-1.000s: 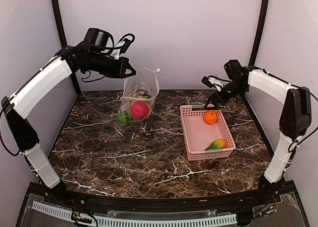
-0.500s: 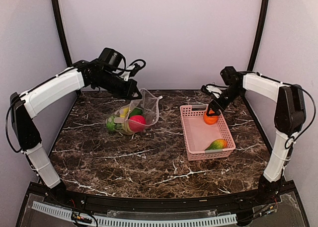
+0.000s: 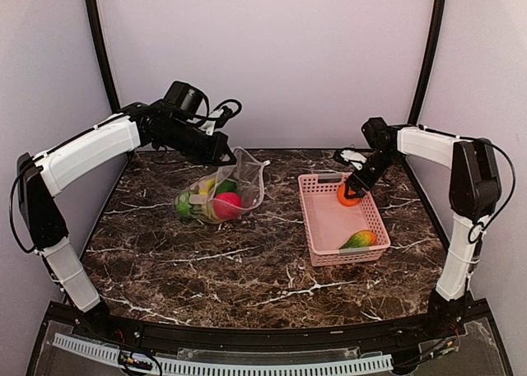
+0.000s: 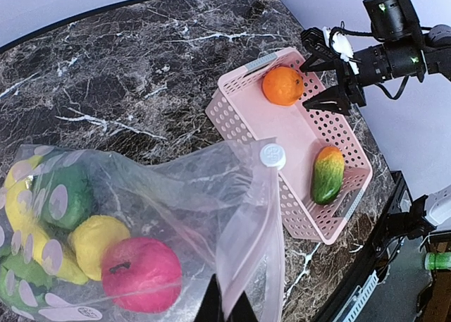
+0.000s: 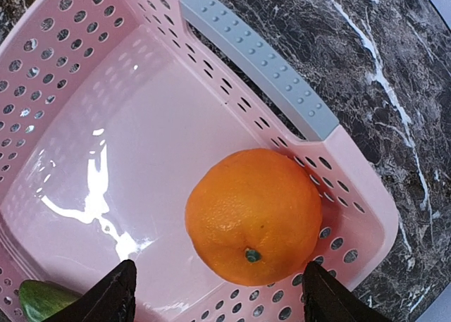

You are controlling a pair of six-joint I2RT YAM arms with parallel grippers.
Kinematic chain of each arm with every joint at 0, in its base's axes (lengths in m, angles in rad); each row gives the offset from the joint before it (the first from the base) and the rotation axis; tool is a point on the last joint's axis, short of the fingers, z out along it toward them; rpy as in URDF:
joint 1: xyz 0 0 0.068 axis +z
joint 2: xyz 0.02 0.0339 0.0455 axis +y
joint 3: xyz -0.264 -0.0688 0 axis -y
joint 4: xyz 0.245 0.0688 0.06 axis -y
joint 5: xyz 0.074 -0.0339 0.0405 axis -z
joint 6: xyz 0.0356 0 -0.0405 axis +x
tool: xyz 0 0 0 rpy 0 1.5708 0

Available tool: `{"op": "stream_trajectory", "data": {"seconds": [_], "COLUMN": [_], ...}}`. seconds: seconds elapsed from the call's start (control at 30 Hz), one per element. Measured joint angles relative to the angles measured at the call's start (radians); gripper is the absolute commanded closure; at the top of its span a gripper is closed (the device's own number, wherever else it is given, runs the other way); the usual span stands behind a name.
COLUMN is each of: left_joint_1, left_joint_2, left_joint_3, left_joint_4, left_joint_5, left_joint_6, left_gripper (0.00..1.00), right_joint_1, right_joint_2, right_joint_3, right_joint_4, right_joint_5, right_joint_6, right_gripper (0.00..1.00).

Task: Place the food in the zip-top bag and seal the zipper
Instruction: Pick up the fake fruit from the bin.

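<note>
In the basket (image 5: 42, 47), the orange (image 5: 254, 216) sat by the grey-handled end wall, the right gripper (image 5: 218, 294) spread wide with a finger to either side of it, and the mango (image 3: 360, 239) lay at the near end. Left of the basket, the bag (image 4: 204, 188) slumped on the table (image 3: 247, 261), its mouth edge pinched in the clenched left gripper (image 4: 227, 309), with the red fruit (image 4: 141, 274), lemon (image 4: 96, 242) and green pieces inside.

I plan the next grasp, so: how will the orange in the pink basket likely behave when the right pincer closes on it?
The orange looks round and smooth, so it may roll or slip if the open right pincer closes off-centre. It lies near the basket corner, whose walls probably limit rolling.
</note>
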Motion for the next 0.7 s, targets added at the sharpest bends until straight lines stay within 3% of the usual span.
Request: {"op": "stream_trajectory", "data": {"seconds": [0.4, 0.7], "left_joint_1": [0.0, 0.0], "left_joint_2": [-0.011, -0.015], "left_joint_3": [-0.021, -0.036], "left_joint_4": [0.026, 0.043], "left_joint_5": [0.011, 0.02], "left_joint_6": [-0.02, -0.031], "left_gripper": [0.99, 0.99], "right_joint_1": [0.013, 0.063], "right_joint_2": [0.044, 0.063], "right_joint_3": [-0.021, -0.074], "right_joint_4": [0.116, 0.209], "right_joint_5": [0.061, 0.202], "right_joint_6": [-0.004, -0.035], "right_gripper": [0.22, 0.24]}}
